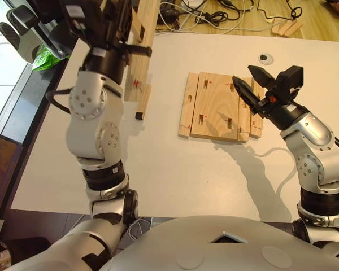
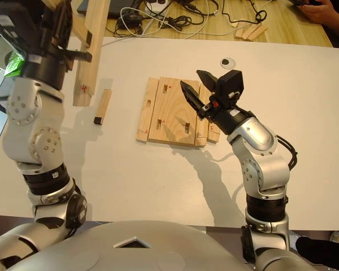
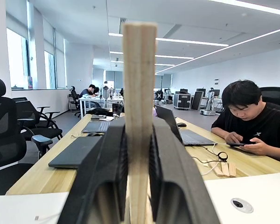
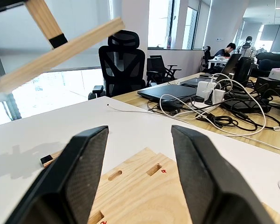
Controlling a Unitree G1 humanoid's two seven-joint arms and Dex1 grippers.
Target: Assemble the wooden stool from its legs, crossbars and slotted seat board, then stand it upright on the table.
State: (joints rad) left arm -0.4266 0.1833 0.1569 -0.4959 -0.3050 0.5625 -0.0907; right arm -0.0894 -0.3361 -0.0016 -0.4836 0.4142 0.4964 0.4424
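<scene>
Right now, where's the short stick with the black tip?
The stick lies flat on the table, robot's left side, between the seat board and the wooden frame in the left pincer.

Table layout
Seat board (image 1: 214,107) lies mid-table (image 1: 169,175); short stick (image 1: 143,101) just left of it; leg frame (image 1: 148,28) raised at left rear; spare sticks (image 1: 285,28) on the desk (image 1: 316,22) behind.

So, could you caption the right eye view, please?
Left gripper holds a wooden leg frame aloft; open right gripper hovers over seat board.
</scene>
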